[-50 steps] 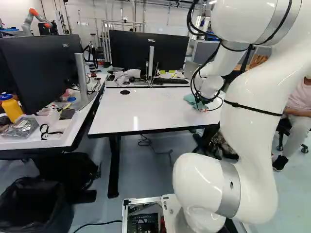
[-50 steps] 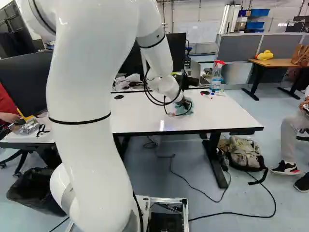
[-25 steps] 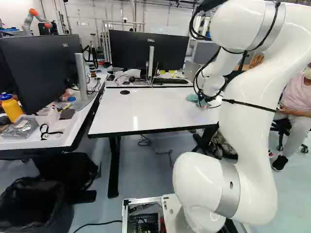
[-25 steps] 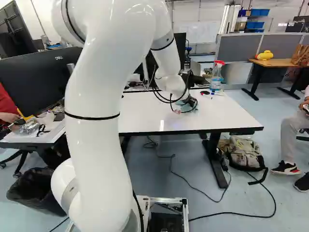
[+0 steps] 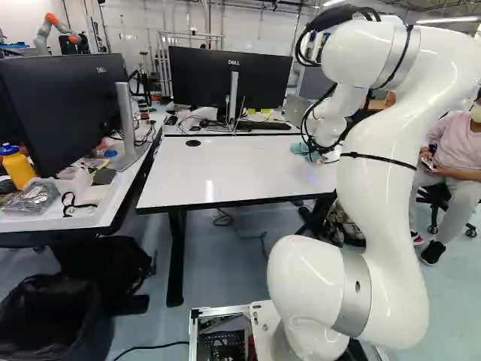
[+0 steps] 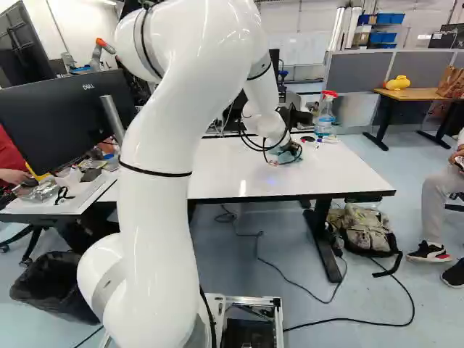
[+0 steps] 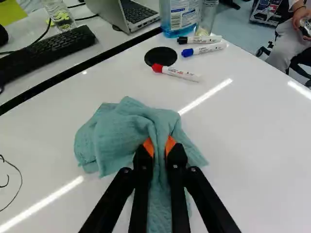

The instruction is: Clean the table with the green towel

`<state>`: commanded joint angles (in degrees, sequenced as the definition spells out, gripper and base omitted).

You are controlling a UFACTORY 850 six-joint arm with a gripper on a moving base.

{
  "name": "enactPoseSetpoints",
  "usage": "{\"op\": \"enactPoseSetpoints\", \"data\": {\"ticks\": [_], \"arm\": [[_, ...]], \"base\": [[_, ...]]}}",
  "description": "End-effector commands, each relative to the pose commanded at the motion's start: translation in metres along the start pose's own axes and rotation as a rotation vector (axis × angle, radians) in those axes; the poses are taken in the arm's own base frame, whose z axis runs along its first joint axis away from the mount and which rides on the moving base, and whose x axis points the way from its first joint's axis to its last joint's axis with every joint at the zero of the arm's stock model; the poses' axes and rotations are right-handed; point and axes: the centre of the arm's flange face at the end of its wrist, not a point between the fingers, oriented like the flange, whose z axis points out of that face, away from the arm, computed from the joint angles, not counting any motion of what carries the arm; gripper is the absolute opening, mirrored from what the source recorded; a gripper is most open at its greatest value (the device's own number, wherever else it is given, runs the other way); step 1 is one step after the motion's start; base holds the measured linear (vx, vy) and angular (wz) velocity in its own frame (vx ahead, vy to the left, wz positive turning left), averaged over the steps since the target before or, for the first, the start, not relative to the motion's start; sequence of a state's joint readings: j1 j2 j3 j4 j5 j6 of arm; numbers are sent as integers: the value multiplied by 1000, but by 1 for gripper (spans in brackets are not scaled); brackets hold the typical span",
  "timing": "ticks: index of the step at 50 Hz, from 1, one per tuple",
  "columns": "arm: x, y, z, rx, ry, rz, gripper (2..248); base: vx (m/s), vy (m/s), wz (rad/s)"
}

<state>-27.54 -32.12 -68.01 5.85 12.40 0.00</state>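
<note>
One green towel [image 7: 114,136] is gripped between both fingers of the hand [image 7: 160,146], bunched on the table [image 7: 252,131] — should be pressed lightly, swept in overlapping strokes. Drawn black line [image 7: 21,180] to be covered too. Red marker [image 7: 181,73] and spray bottle [image 6: 325,116] beyond — best skirted, not nudged.

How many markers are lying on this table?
3: a black-capped marker near the spray bottle, a blue-capped marker alongside it, and a red-capped marker by the black disc. The towel might hide more.
</note>
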Motion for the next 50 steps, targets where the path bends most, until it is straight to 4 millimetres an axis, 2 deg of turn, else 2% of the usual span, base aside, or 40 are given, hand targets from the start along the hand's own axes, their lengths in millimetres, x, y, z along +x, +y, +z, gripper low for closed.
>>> {"op": "enactPoseSetpoints", "data": {"ticks": [15,28,38,50], "arm": [[15,-9,22,10,22,-6,45],[21,-26,35,29,34,-21,45],[18,-41,32,45,31,-35,45],[8,-54,19,61,17,-51,45]], "base": [[0,0,0],[0,0,0],[0,0,0],[0,0,0]]}}
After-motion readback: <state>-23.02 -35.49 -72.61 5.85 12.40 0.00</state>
